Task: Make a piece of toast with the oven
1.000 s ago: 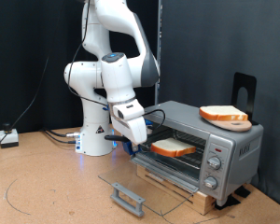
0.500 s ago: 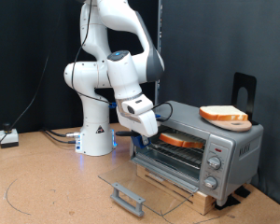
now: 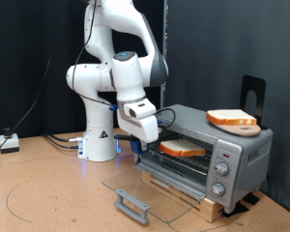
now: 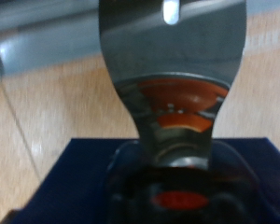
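Exterior view showed you the piece of toast lying inside the open oven, your claw just left of it, gripping a spatula.

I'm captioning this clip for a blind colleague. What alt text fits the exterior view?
A white robot arm's claw sits at the open mouth of a boxy silver-grey toaster oven, beside a pale, brown-crusted bread slice on the spatula it holds. The glass door lies folded down; a similar slice on a wooden disc rests on top.
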